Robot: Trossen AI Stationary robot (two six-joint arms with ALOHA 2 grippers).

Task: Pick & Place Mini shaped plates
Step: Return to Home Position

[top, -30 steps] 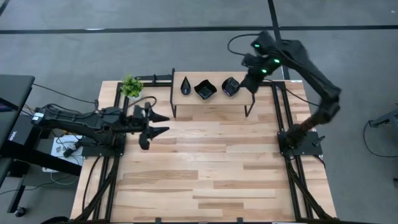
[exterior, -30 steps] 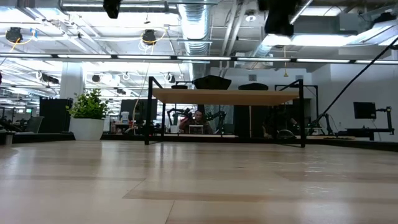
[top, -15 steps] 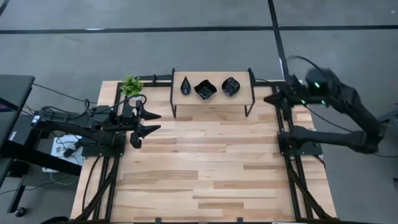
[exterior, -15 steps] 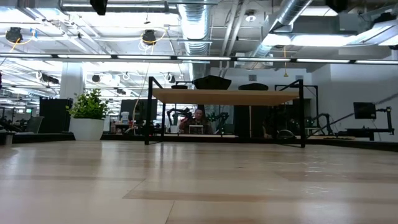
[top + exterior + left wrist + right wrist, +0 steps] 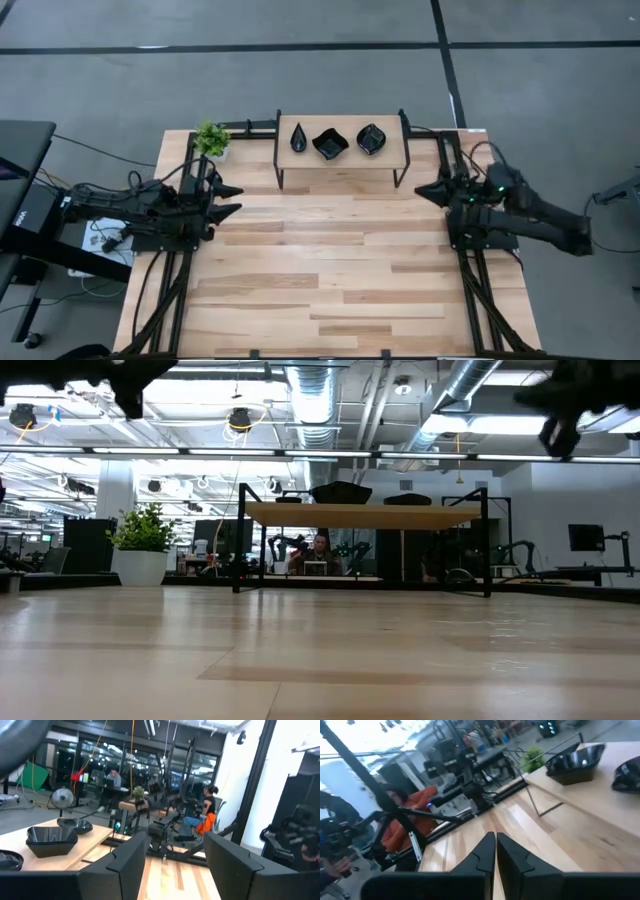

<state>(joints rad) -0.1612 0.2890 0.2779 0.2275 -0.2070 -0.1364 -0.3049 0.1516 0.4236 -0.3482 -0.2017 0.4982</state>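
Glossy black teardrop plates at left, wavy-edged square plates in the middle and leaf-shaped oval plates at right sit apart in a row on the raised shelf, upper centre of the high view.

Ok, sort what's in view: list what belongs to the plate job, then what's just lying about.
Job: teardrop plates, wavy square plates and leaf plates, all on the shelf; left gripper, jaws open, and right gripper, jaws shut, at the table's sides.

Lying about: potted plant beside the shelf, on the left arm's side; a person in the room behind.
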